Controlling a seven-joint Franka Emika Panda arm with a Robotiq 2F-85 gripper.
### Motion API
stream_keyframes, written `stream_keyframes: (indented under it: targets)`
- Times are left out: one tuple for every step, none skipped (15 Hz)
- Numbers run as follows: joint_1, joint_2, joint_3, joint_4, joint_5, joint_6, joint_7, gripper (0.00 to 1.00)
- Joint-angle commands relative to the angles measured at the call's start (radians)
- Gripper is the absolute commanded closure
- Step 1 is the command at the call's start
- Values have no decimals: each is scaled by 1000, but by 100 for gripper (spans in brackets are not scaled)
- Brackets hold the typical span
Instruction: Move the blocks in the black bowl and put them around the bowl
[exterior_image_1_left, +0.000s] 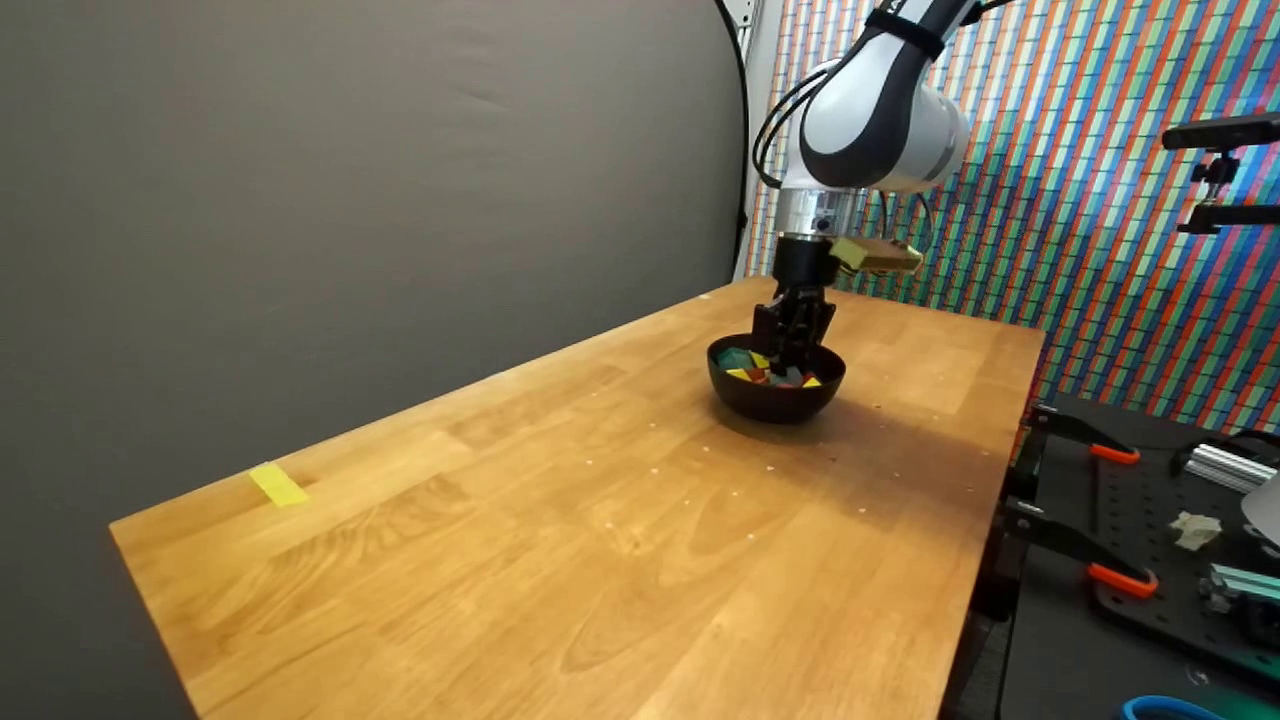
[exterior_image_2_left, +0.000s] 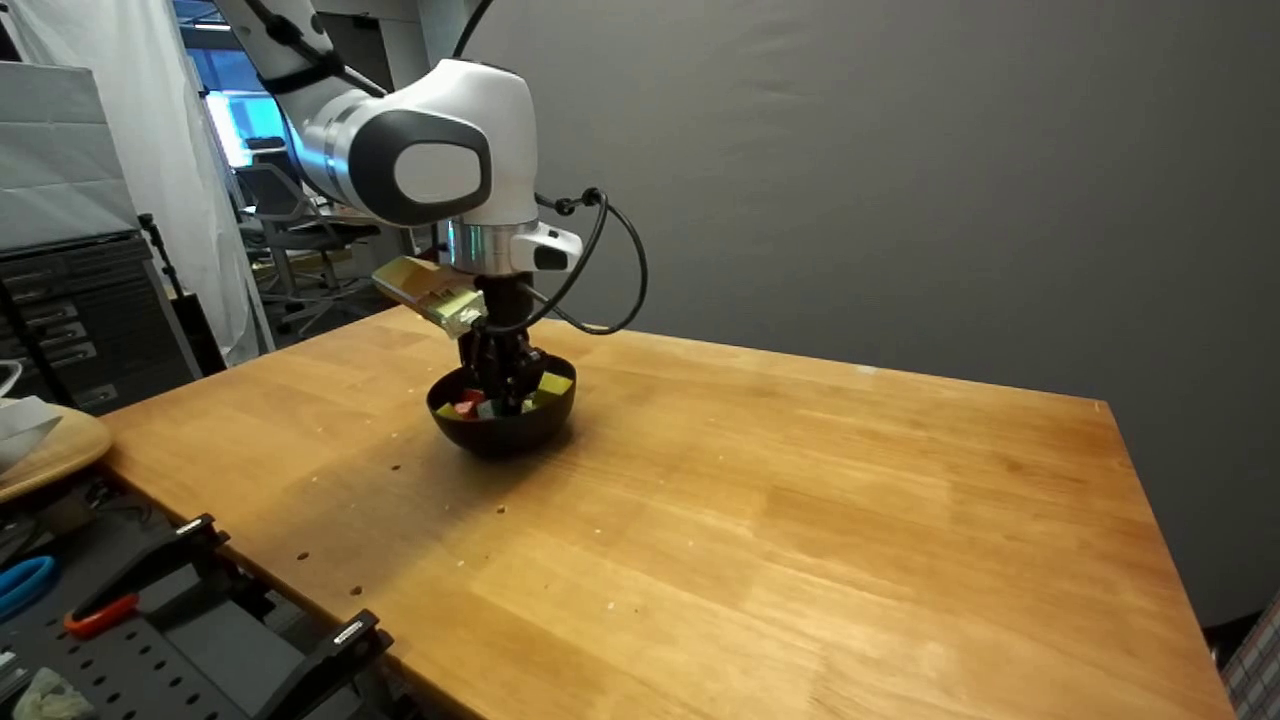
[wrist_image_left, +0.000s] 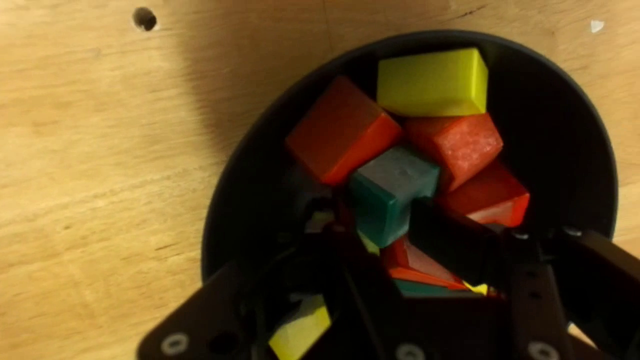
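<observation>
The black bowl (exterior_image_1_left: 775, 402) stands on the wooden table in both exterior views (exterior_image_2_left: 500, 434). In the wrist view the bowl (wrist_image_left: 565, 140) holds several loose blocks. A yellow block (wrist_image_left: 432, 85) and a red block (wrist_image_left: 345, 132) lie towards the upper side, with more red ones beside them. Another yellow block (wrist_image_left: 302, 332) shows past my left finger. My gripper (wrist_image_left: 380, 217) is down inside the bowl, fingers partly closed with a gap. A green block (wrist_image_left: 392, 175) sits at the tips; the right finger covers part of it. Whether it is pinched is unclear. The fingers hide the lower blocks.
A flat yellow strip (exterior_image_1_left: 278, 484) is stuck on the table (exterior_image_1_left: 560, 560) near its corner. Small white specks and holes mark the wood. A black side bench with orange-tipped clamps (exterior_image_1_left: 1115, 455) adjoins the table edge. A grey backdrop (exterior_image_2_left: 850, 200) runs along the table's far side.
</observation>
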Motion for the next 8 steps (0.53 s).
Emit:
stream_keyframes:
  targets:
    - [-34,-92,30,-24,69,-71,-62,96]
    - [-30,-113,23,-27,71,-76,-63,99]
    - [-26,-139,18,-34,74,-80,-69,100]
    - [-22,-160,11,-38,75,-81,-68,100]
    - [-19,-178,6,-38,78,-94,-70,100]
    - [-17,-192,1,-39,82,-101,-68,99]
    - [-14,-202,-5,-37,85,-117,-67,98]
    - [-11,-204,-11,-35,87,-128,-63,74]
